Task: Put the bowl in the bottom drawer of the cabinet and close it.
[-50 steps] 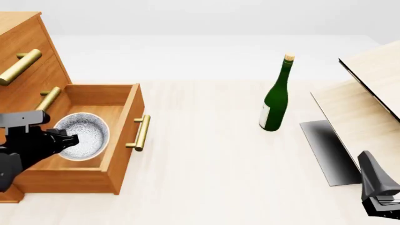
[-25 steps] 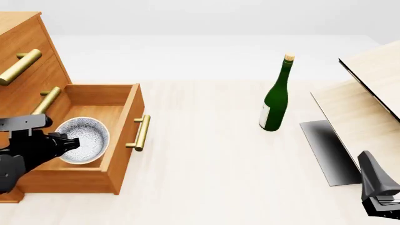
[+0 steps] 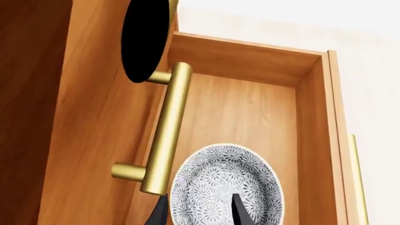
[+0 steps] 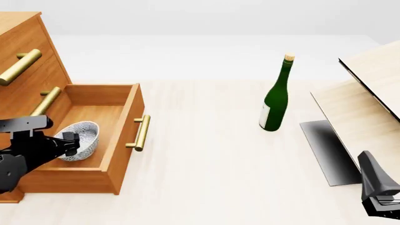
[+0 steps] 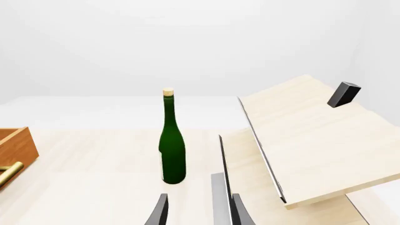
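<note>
At the far left we see the cabinet [image 4: 25, 61], with its bottom drawer [image 4: 122, 140] pulled fully open toward the table's middle. The bowl [image 4: 82, 139] is the drawer's only content that we can see; it sits tilted against the inner floor near the cabinet side, its speckled outer wall turned toward the front camera. The left gripper [image 4: 67, 143] reaches into the drawer, and its fingers [image 3: 238, 212] straddle the bowl's near rim, one outside and one inside the pale patterned interior [image 3: 226, 185]. The jaws stand narrow about the rim; we cannot tell whether they press it or merely flank it. A brass bar handle [image 3: 166, 129] of an upper drawer lies just beside the bowl in the left wrist view, and the bottom drawer's own handle [image 4: 142, 132] projects from its front panel.

Moving right, a green wine bottle [image 4: 276, 96] stands upright on the table [image 4: 206, 164], well apart from the drawer. Its pale label [image 4: 265, 116] carries no writing that we can read.

Further right, a pale wood panel with a black edge [image 4: 368, 93] stands tilted. The right gripper [image 5: 195, 211] rests at the lower right corner, jaws narrowly parted and holding nothing.
</note>
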{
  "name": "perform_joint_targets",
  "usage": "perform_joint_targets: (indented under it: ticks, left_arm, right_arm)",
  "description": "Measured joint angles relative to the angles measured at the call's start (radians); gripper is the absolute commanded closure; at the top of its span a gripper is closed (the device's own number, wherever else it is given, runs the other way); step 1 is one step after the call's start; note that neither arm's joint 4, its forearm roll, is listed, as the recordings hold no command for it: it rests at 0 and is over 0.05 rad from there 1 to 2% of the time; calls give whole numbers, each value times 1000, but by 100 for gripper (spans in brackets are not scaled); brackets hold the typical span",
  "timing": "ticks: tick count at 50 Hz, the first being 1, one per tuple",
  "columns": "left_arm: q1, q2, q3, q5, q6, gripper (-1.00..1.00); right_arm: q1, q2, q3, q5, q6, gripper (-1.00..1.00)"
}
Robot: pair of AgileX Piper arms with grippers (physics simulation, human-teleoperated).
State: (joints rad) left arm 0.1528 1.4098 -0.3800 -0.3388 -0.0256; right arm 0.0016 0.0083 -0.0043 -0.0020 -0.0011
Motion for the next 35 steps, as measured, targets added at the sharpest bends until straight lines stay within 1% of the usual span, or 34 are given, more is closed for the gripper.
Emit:
perform_joint_targets:
  ticks: [13, 35]
  left_arm:
    - [-4, -25, 3, 18, -2, -100]
    - [-24, -132, 10, 93, -11, -100]
  right_arm:
    - [0, 0, 0, 0, 0, -100]
    - [0, 0, 0, 0, 0, -100]
